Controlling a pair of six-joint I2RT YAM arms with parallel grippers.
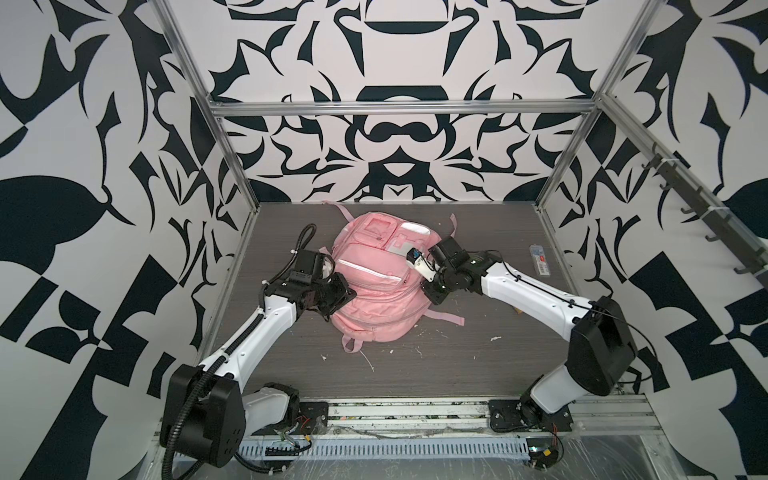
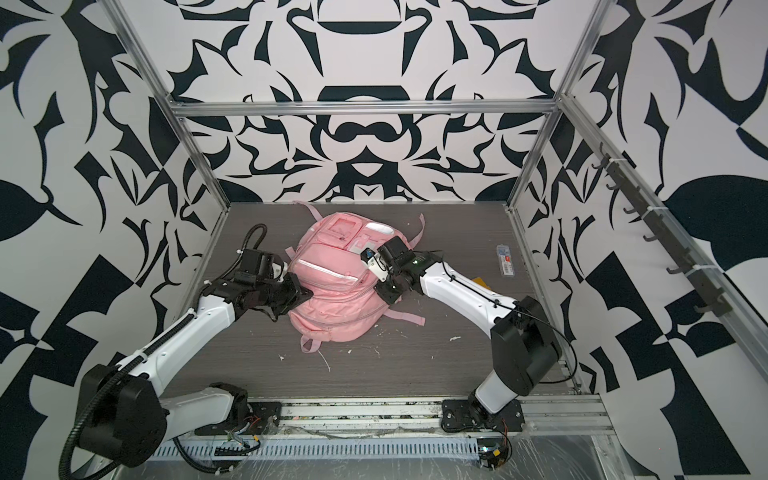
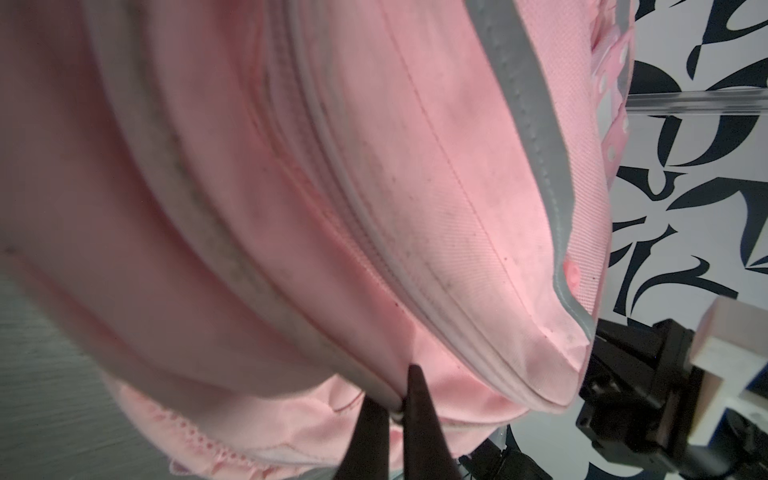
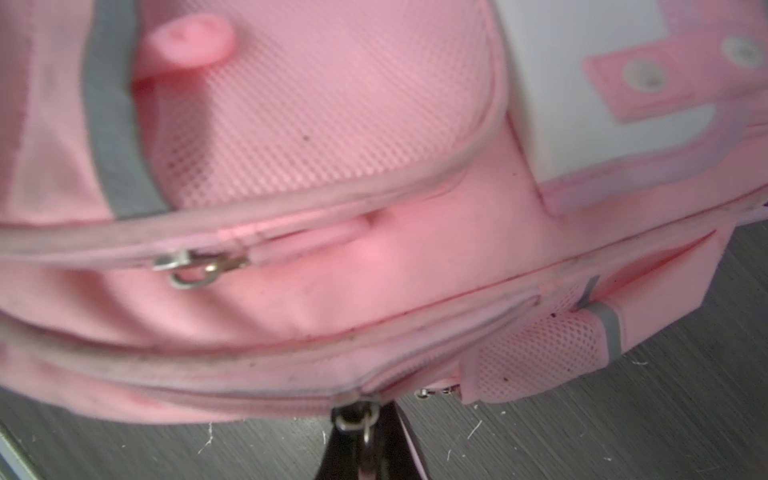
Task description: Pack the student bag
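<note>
Your large pink fabric backpack (image 1: pixel 374 286) lies front-up centrally on the grey table (image 1: pixel 478 257), long axis near-to-far, handle loop (image 1: pixel 349 344) nearest; left gripper (image 3: pixel 395 395) pinches its seam, right gripper (image 4: pixel 363 432) clamps its metal zip pull (image 4: pixel 355 417).

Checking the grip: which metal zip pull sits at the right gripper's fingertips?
The zip pull between the right gripper's dark tips; the other pull lies untouched, apart.

Five things, four kinds.
One pink student bag (image 1: pixel 374 291) on one grey table (image 1: pixel 457 361); two robot arms, a left arm (image 1: pixel 266 328) and a right arm (image 1: pixel 523 291); one flat clear case (image 1: pixel 540 259) with a red label.
</note>
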